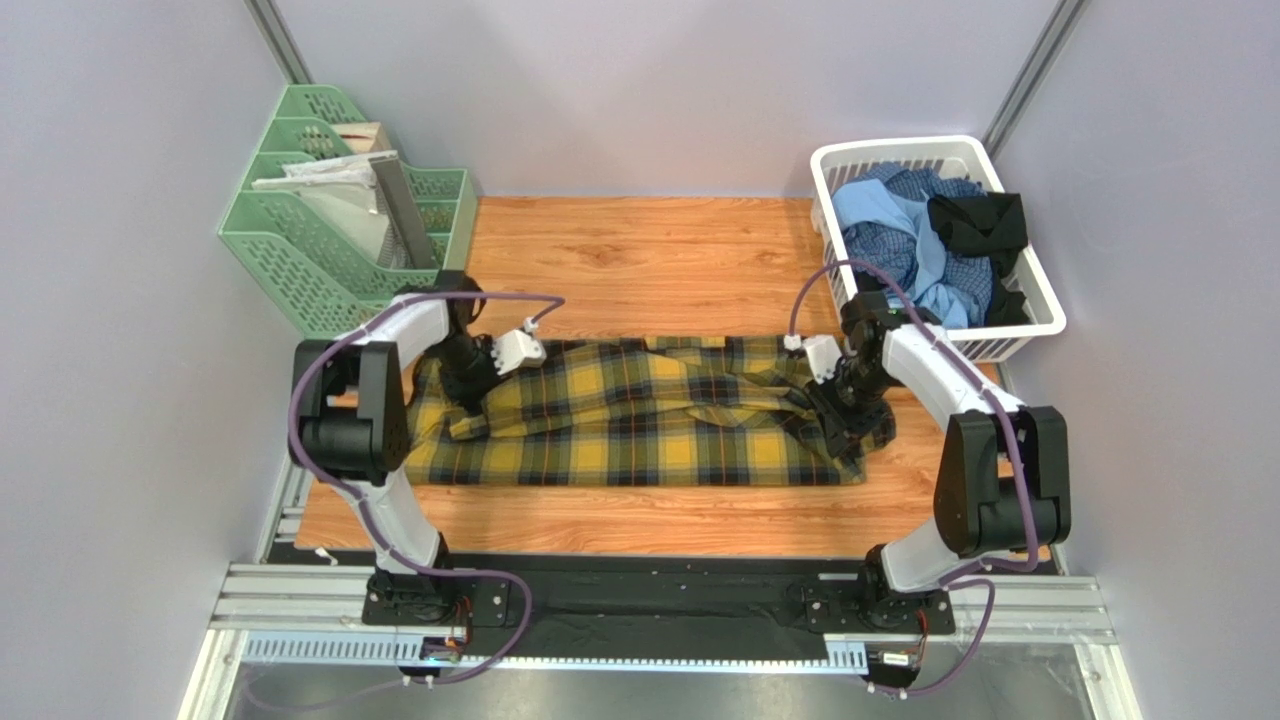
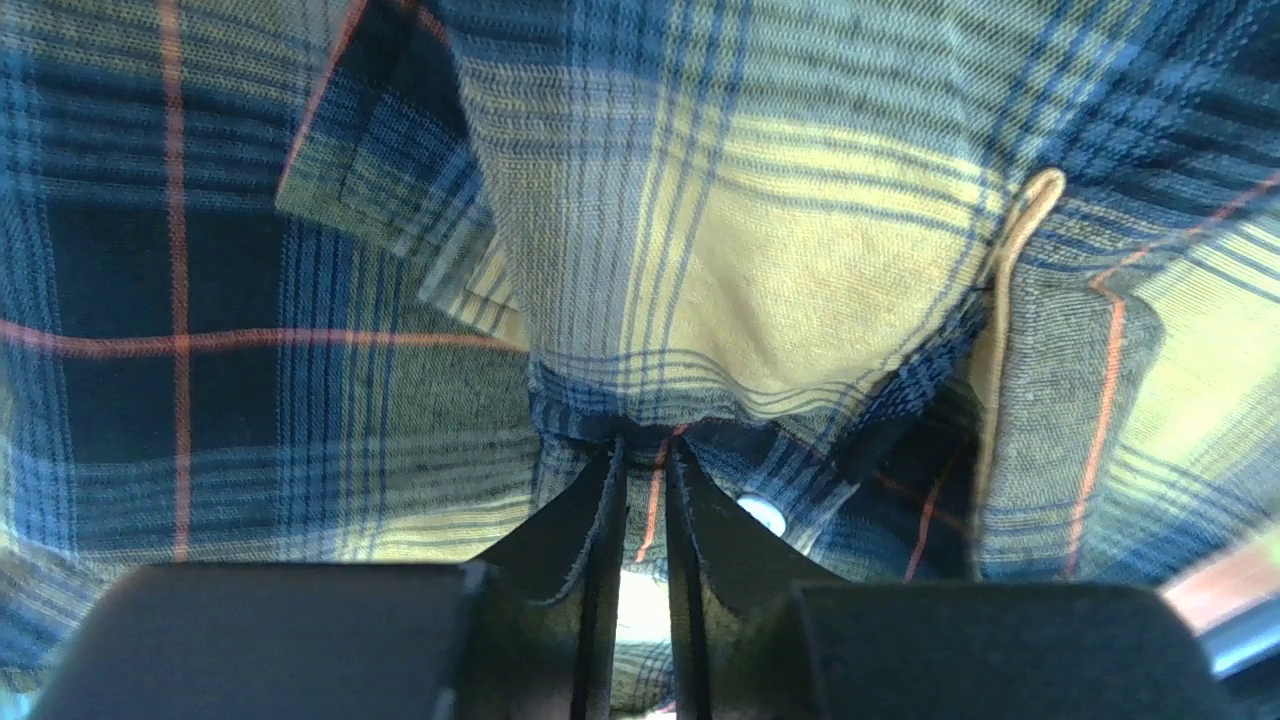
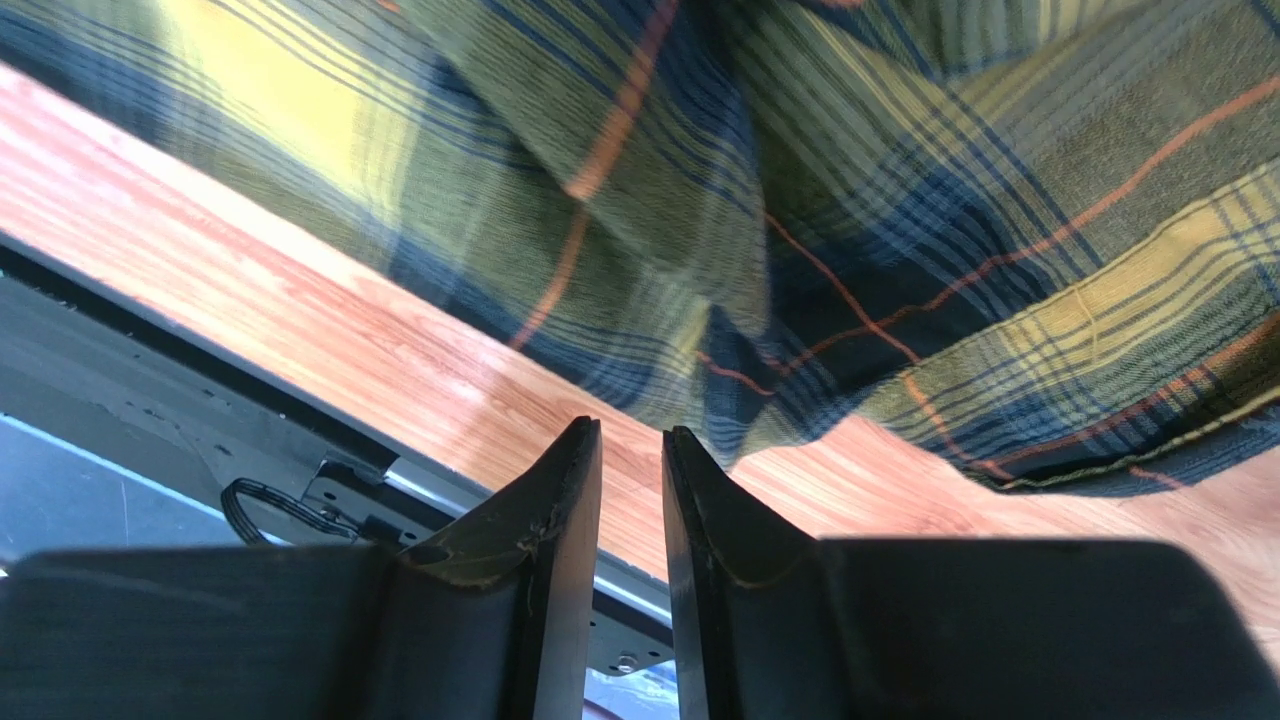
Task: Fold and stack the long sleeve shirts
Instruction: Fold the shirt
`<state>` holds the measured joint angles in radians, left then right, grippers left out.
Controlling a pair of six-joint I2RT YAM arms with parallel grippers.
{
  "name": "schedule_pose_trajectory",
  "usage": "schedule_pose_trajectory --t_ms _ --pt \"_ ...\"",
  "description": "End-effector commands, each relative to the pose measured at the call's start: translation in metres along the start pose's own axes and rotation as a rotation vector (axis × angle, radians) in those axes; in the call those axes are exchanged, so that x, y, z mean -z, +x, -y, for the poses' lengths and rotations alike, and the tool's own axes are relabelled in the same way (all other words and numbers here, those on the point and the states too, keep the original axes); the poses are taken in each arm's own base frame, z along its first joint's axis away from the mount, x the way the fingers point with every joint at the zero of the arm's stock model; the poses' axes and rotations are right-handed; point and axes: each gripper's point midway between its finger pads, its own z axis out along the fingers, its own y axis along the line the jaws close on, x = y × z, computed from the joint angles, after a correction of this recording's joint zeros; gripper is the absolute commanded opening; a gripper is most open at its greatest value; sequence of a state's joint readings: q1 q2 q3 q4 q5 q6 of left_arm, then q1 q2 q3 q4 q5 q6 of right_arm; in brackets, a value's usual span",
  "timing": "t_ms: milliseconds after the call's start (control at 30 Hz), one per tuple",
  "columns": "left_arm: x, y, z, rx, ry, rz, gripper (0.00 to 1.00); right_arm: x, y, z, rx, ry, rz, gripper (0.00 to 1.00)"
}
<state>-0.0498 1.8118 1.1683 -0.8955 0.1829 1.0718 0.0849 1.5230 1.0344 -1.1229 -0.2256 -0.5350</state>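
The plaid shirt (image 1: pixel 646 428) lies spread along the near edge of the wooden table (image 1: pixel 661 248), bunched at its right end. The left gripper (image 2: pixel 643 447) pinches a small fold beside a button (image 2: pixel 762 515). The right gripper (image 3: pixel 631 432) stands narrowly parted over bare wood at the hem, holding nothing. A lift now would likely drag one side only and twist the cloth, and the thin pinch may slip.

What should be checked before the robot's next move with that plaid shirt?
1. Left gripper pinching the plaid shirt: ok, cloth sits between its jaws.
2. Right gripper gripping cloth: not ok, jaws slightly apart, only table showing between.
3. Shirt lying flat: not ok, bunched folds across the middle.
4. Shirt wholly on the table: ok.
5. Other shirts out of the way: ok, in the basket.
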Motion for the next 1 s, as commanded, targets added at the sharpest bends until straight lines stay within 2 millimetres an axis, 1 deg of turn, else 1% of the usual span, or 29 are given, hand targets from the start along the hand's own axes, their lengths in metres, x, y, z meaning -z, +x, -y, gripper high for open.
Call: schedule_pose_trajectory --t_ms 0,33,67,100,133,167,200,233,267,300,333,367,400,433,467,500,533,567,600,633,667,700,733,800,833,867,900,933,967 --pt "-0.004 0.07 0.006 0.051 -0.012 -0.154 0.19 -0.014 -0.017 0.007 -0.004 0.079 0.022 0.27" --pt "-0.001 0.078 0.007 0.052 -0.018 -0.156 0.18 -0.019 -0.026 0.004 0.025 0.091 0.031 0.27" --pt "-0.002 0.087 0.012 0.065 -0.009 -0.16 0.18 -0.027 -0.029 0.002 0.022 0.089 0.012 0.27" --pt "-0.001 0.096 0.013 0.09 -0.011 -0.159 0.18 -0.031 -0.034 0.004 0.032 0.105 0.002 0.27" --pt "0.003 0.097 0.013 0.098 -0.022 -0.142 0.23 -0.034 -0.051 0.002 0.064 0.123 0.025 0.27" --pt "0.005 0.096 0.015 0.108 -0.023 -0.127 0.27 -0.038 -0.06 0.003 0.072 0.133 0.025 0.26" --pt "0.008 0.096 0.018 0.124 -0.015 -0.114 0.31 -0.052 -0.063 0.008 0.078 0.145 -0.021 0.26" --pt "0.013 0.089 0.018 0.133 -0.028 -0.075 0.38 -0.058 -0.072 0.01 0.096 0.156 -0.026 0.24" --pt "0.017 0.085 0.016 0.156 -0.044 -0.054 0.4 -0.058 -0.091 0.016 0.109 0.172 -0.012 0.21" --pt "0.022 0.082 0.017 0.17 -0.046 -0.034 0.42 -0.072 -0.092 0.026 0.123 0.185 -0.066 0.2" --pt "0.029 0.073 0.014 0.185 -0.059 0.012 0.46 -0.076 -0.101 0.034 0.134 0.204 -0.072 0.19" --pt "0.037 0.067 0.009 0.209 -0.077 0.042 0.47 -0.071 -0.12 0.046 0.153 0.252 -0.053 0.18" --pt "0.043 0.063 0.009 0.227 -0.073 0.063 0.48 -0.069 -0.13 0.06 0.18 0.299 -0.06 0.18" --pt "0.051 0.054 0.008 0.229 -0.082 0.105 0.49 -0.082 -0.132 0.069 0.186 0.287 -0.099 0.18" --pt "0.059 0.049 0.003 0.225 -0.099 0.128 0.49 -0.081 -0.145 0.078 0.177 0.311 -0.085 0.17" --pt "0.064 0.045 0.003 0.223 -0.105 0.149 0.49 -0.062 -0.184 0.096 0.181 0.391 -0.012 0.16" --pt "0.071 0.037 0.002 0.207 -0.118 0.189 0.5 -0.074 -0.193 0.108 0.188 0.412 -0.032 0.15" --pt "0.075 0.034 0.001 0.196 -0.126 0.204 0.51 -0.071 -0.212 0.118 0.187 0.441 -0.007 0.15" --pt "0.077 0.031 0.001 0.174 -0.133 0.209 0.51 -0.043 -0.255 0.13 0.187 0.517 0.091 0.15" --pt "0.078 0.031 0.002 0.16 -0.138 0.197 0.51 -0.03 -0.276 0.138 0.183 0.558 0.133 0.15" --pt "0.075 0.032 0.004 0.142 -0.133 0.184 0.51 -0.042 -0.289 0.15 0.172 0.582 0.135 0.15" --pt "0.071 0.029 0.006 0.101 -0.126 0.17 0.51 -0.027 -0.304 0.162 0.141 0.631 0.182 0.15" --pt "0.069 0.032 0.007 0.087 -0.127 0.148 0.51 0.01 -0.335 0.165 0.094 0.667 0.318 0.15" --pt "0.057 0.029 0.015 0.048 -0.113 0.118 0.49 0.037 -0.349 0.16 0.095 0.672 0.408 0.18" --pt "0.054 0.026 0.018 0.034 -0.106 0.116 0.49 0.028 -0.342 0.152 0.092 0.624 0.402 0.2" --pt "0.048 0.02 0.025 0.008 -0.091 0.113 0.49 0.06 -0.341 0.139 0.095 0.609 0.47 0.22" --pt "0.046 0.017 0.029 -0.005 -0.082 0.113 0.48 0.066 -0.34 0.131 0.11 0.593 0.502 0.23" --pt "0.044 0.015 0.032 -0.015 -0.08 0.108 0.48 0.044 -0.32 0.123 0.124 0.544 0.443 0.25" --pt "0.038 0.013 0.035 -0.032 -0.075 0.102 0.48 0.05 -0.316 0.111 0.129 0.508 0.463 0.26"
